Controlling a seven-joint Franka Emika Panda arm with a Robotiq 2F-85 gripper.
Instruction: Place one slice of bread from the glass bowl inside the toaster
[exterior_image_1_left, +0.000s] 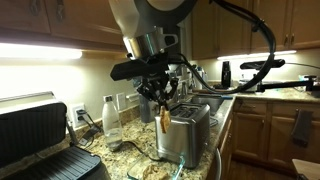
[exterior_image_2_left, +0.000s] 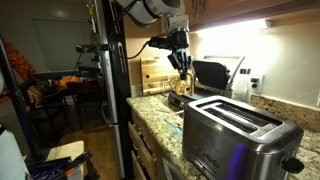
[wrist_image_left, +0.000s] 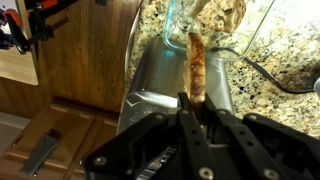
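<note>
My gripper (exterior_image_1_left: 160, 98) is shut on a slice of bread (exterior_image_1_left: 162, 120) that hangs upright just in front of the end of the shiny steel toaster (exterior_image_1_left: 186, 132). In the wrist view the slice (wrist_image_left: 196, 62) shows edge-on between my fingers (wrist_image_left: 195, 100), in front of the toaster's end. The glass bowl (wrist_image_left: 255, 30) lies beyond the toaster on the granite counter and holds more bread (wrist_image_left: 218, 18). In an exterior view the toaster (exterior_image_2_left: 240, 130) fills the foreground, with the gripper (exterior_image_2_left: 181, 62) beyond its far end.
A large black contact grill (exterior_image_1_left: 40, 140) stands open beside a clear bottle with a dark cap (exterior_image_1_left: 110, 115). A power cable (wrist_image_left: 275, 78) runs over the counter near the bowl. Wall cabinets hang above. A tall dark fridge (exterior_image_2_left: 105, 90) stands past the counter's end.
</note>
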